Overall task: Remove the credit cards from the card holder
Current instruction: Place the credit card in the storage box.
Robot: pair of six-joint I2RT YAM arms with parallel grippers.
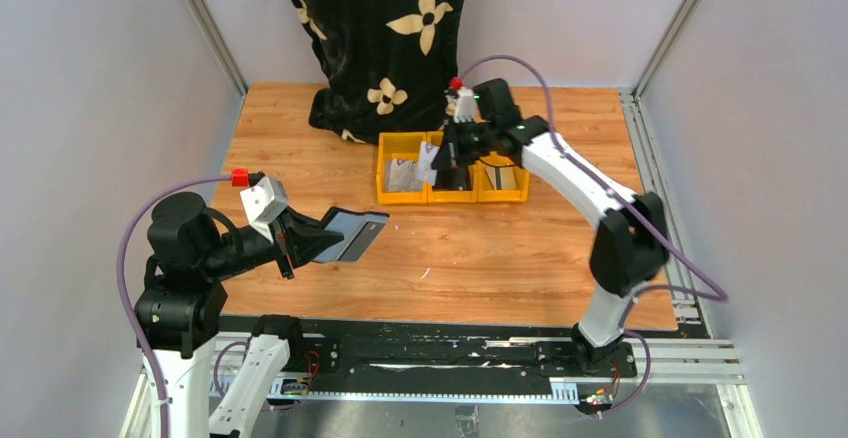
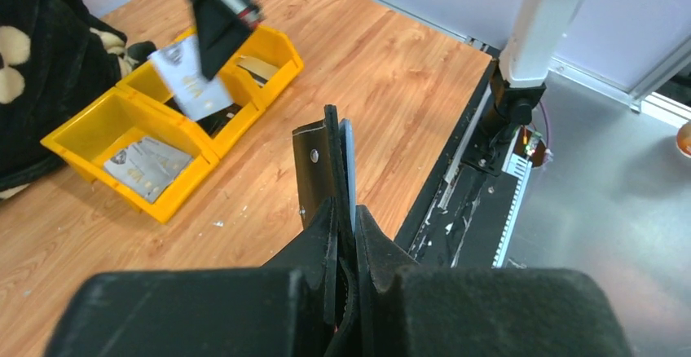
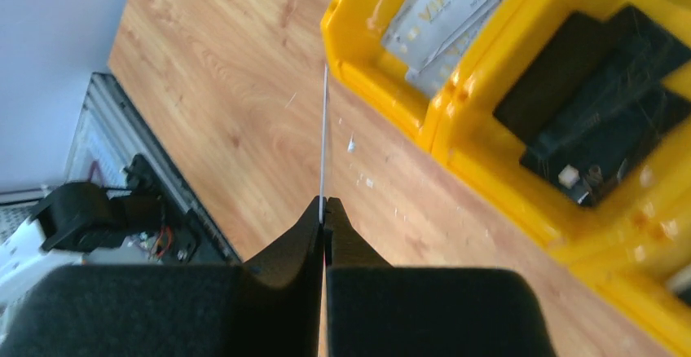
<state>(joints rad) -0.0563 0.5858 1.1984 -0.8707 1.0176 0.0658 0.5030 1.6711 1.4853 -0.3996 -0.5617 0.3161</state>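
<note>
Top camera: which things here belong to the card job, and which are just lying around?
Job: card holder in left gripper; credit card in right gripper; more cards in the yellow bins.
Lying about: black flowered cloth; black items in the middle bin.

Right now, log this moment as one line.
left gripper: shut on card holder, held in the air | right gripper: shut on credit card, over yellow bins | other cards: in leftmost bin

Pale grey walls enclose a wooden tabletop; black floral cloth hangs at its far edge.
</note>
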